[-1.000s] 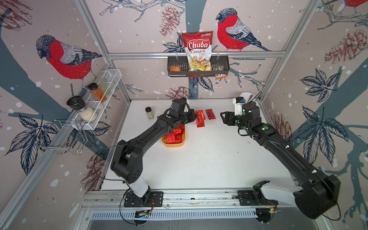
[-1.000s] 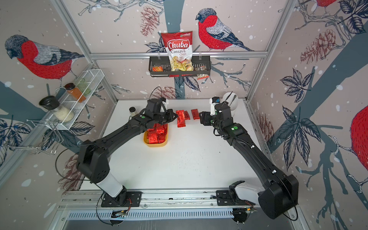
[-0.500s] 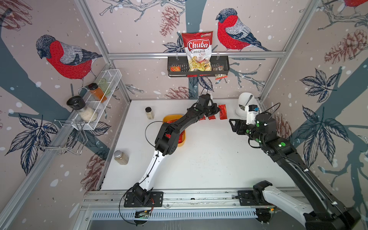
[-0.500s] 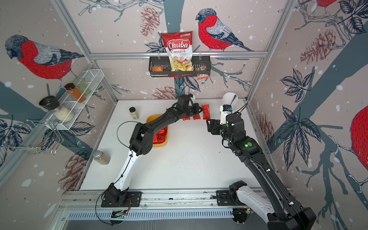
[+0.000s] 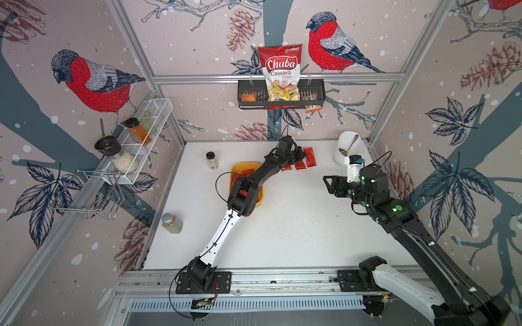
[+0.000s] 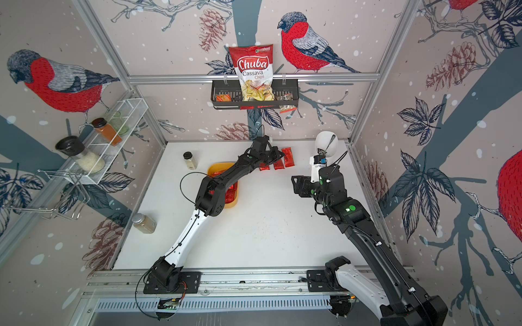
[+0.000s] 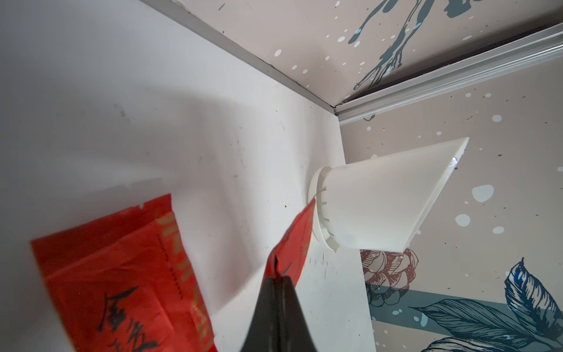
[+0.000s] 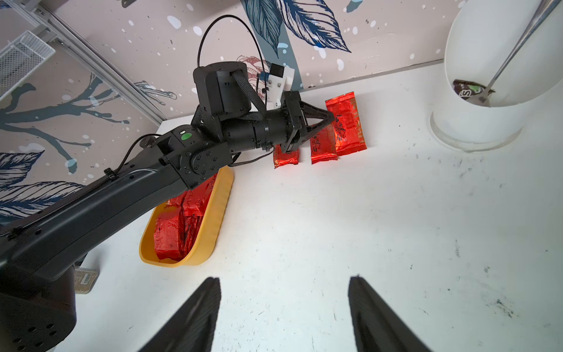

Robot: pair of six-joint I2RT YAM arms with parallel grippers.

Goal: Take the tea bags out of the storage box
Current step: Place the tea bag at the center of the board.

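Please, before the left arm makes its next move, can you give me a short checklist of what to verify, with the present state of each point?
1. The left gripper is shut on a tea bag: ok.
2. That tea bag is outside the storage box: ok.
3. It already rests on the table: cannot tell.
4. The storage box is emptied: not ok, the other tea bags lie inside.
5. The right gripper is open and empty: ok.

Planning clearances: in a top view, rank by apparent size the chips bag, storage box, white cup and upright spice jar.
1. chips bag, though it hangs higher, nearer the camera.
2. storage box and white cup: alike; box partly hidden.
3. upright spice jar.
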